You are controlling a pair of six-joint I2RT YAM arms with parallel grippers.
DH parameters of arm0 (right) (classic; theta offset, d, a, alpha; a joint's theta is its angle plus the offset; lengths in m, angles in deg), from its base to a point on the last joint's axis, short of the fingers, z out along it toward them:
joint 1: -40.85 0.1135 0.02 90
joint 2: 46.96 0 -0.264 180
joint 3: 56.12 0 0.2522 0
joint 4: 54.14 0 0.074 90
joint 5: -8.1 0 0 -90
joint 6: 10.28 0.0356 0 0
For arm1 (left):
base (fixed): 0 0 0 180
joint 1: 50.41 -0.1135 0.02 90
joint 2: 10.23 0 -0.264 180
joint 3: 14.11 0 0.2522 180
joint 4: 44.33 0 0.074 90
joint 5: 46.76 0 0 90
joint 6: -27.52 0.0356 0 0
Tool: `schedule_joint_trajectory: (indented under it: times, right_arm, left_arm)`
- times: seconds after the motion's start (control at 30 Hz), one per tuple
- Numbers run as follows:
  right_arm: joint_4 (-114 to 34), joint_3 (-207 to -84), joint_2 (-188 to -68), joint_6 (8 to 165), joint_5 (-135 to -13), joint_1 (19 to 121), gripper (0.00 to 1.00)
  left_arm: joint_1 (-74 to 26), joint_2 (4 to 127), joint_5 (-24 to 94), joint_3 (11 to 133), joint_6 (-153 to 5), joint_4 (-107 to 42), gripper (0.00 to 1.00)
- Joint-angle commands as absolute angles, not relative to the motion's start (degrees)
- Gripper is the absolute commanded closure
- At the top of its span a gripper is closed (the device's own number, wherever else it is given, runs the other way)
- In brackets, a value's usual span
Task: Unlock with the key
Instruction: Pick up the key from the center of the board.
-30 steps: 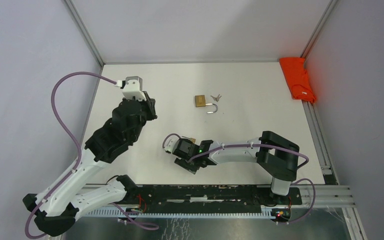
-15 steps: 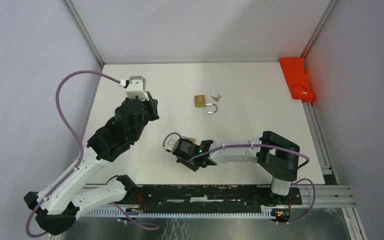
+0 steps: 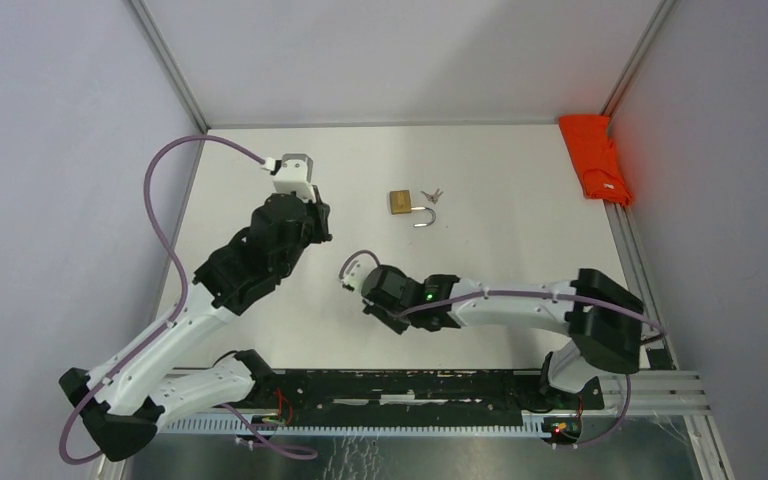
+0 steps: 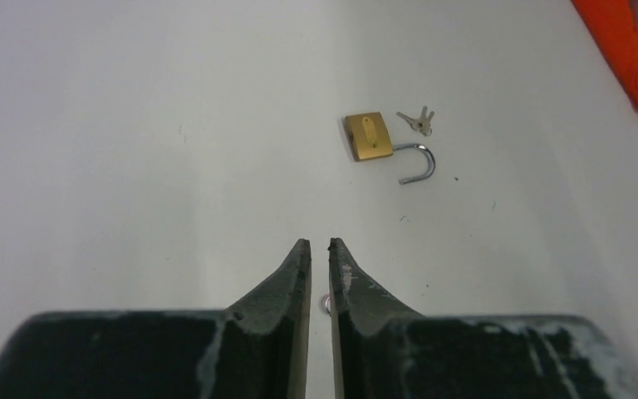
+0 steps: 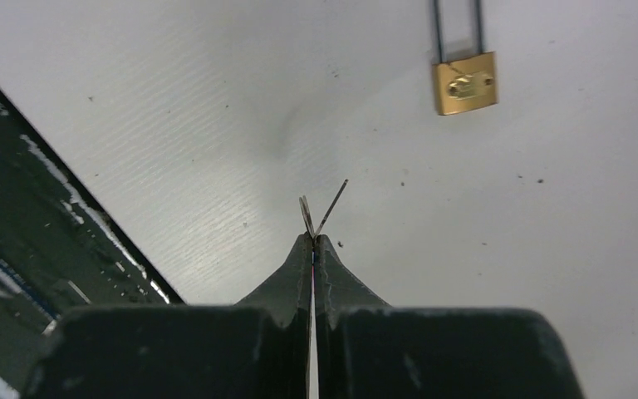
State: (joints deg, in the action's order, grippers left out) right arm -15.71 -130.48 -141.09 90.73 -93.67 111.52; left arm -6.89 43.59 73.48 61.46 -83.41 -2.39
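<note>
In the right wrist view my right gripper (image 5: pixel 313 237) is shut on a key (image 5: pixel 317 209); a thin blade and its ring stick out past the fingertips. Ahead of it lies a brass padlock (image 5: pixel 465 83), both legs of its long shackle in the body. In the top view the right gripper (image 3: pixel 372 298) hangs near the table's middle. A second brass padlock (image 3: pixel 400 202) (image 4: pixel 370 137) lies further back with its shackle swung open and loose keys (image 3: pixel 432 195) (image 4: pixel 417 120) beside it. My left gripper (image 3: pixel 312 215) (image 4: pixel 316 243) hovers left of it, jaws a narrow gap apart, holding nothing.
An orange cloth (image 3: pixel 592 155) (image 4: pixel 623 41) lies at the back right corner against the frame rail. The black base rail (image 3: pixel 410 385) runs along the near edge and shows at the left of the right wrist view. Grey walls close in the table's sides.
My right gripper has shut on the key and lifted it, the arm swinging toward the back. The left arm has moved right toward the middle, its jaws narrowing a little.
</note>
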Motion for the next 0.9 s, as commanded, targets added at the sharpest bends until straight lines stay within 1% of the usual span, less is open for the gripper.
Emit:
schedule_joint_trajectory:
  times: [0.0, 0.13, 0.23, 0.4, 0.63, 0.87]
  right_arm:
    - [-19.0, -127.9, -133.7, 89.5, -89.8, 109.1, 1.0]
    - [-19.8, -126.9, -128.1, 87.0, -84.2, 106.8, 1.0]
    - [-22.2, -124.9, -120.9, 83.1, -74.6, 103.7, 1.0]
    - [-19.7, -125.5, -109.8, 76.3, -63.4, 99.5, 1.0]
    - [-19.1, -124.7, -98.4, 73.2, -54.1, 98.7, 1.0]
    - [-17.0, -125.3, -93.6, 71.6, -51.8, 98.7, 1.0]
  left_arm:
    - [-6.8, 45.2, 71.3, 61.0, -85.7, -5.6, 0.81]
    - [-6.8, 46.2, 68.6, 60.2, -84.6, -7.7, 0.83]
    - [-6.8, 47.2, 63.4, 59.5, -81.8, -10.0, 0.83]
    - [-6.8, 48.6, 44.4, 58.2, -77.9, -14.6, 0.86]
    - [-6.8, 47.4, 18.3, 57.3, -75.3, -20.8, 0.86]
    - [-6.9, 46.6, 0.3, 60.7, -71.6, -18.8, 0.75]
